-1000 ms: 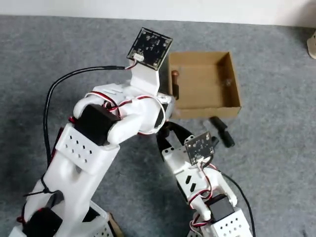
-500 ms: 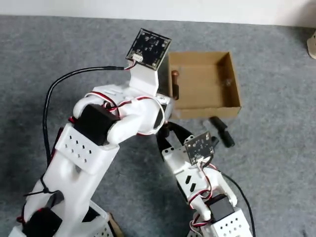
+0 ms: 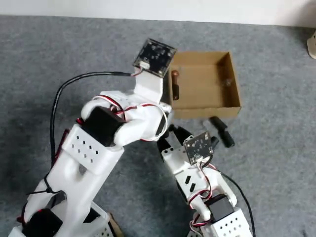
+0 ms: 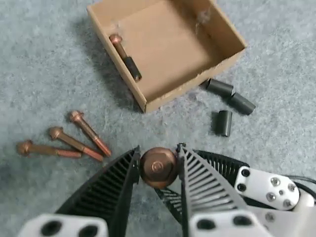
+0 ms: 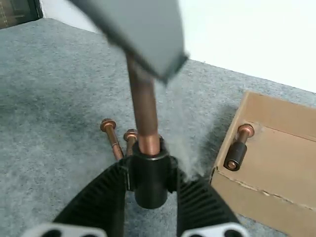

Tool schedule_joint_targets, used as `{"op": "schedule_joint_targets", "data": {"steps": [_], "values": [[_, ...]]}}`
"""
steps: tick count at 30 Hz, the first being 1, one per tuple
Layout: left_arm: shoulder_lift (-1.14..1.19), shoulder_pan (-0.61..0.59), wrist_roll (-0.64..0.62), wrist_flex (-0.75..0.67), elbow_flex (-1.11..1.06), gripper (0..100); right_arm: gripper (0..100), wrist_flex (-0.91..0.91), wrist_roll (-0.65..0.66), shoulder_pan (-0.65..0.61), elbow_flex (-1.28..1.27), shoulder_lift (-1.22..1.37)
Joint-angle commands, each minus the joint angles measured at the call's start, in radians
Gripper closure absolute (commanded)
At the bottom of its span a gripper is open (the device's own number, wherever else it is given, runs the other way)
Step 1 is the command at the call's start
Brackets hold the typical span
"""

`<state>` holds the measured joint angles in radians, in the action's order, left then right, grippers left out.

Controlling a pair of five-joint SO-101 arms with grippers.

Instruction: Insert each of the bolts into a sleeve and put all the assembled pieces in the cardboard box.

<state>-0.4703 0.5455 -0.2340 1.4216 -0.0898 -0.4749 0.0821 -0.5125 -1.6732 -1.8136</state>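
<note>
My left gripper (image 4: 158,148) is shut on the head of a copper bolt (image 4: 158,168) and holds it upright. In the right wrist view that bolt (image 5: 143,108) has its tip inside a black sleeve (image 5: 148,182), on which my right gripper (image 5: 148,167) is shut. The cardboard box (image 4: 192,91) holds one assembled bolt and sleeve (image 4: 126,57) against its wall, the same piece (image 5: 237,148) also lying in the box (image 5: 256,192) in the right wrist view. In the high view both grippers meet under the left arm's wrist (image 3: 148,113), just in front of the box (image 3: 207,112).
Three loose copper bolts (image 4: 64,140) lie on the grey carpet beside the box. Three loose black sleeves (image 4: 232,103) lie near the box's front corner, two of them (image 3: 222,131) plain in the high view. The left arm's cable (image 3: 74,84) loops over the carpet.
The left arm's wrist and its camera board have shifted a little to the right, toward the box, and the cable moved with them. The right arm has stayed in place.
</note>
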Motion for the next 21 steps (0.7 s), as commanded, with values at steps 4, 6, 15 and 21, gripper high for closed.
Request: {"op": "schedule_joint_targets", "data": {"steps": [4,6,15,21], "values": [[-0.036,0.024,-0.012,-0.003,-0.036,95,99.5,0.007,-0.012,0.007,-0.111,-0.013],[-0.036,0.022,-0.012,0.005,-0.035,86,99.5,0.007,-0.012,0.007,-0.111,-0.013],[-0.038,-0.105,-0.021,0.006,-0.036,38,99.5,0.002,-0.012,0.012,-0.108,-0.005],[-0.038,-0.321,-0.021,0.15,-0.036,30,99.5,0.005,-0.009,0.074,-0.107,-0.005]]}}
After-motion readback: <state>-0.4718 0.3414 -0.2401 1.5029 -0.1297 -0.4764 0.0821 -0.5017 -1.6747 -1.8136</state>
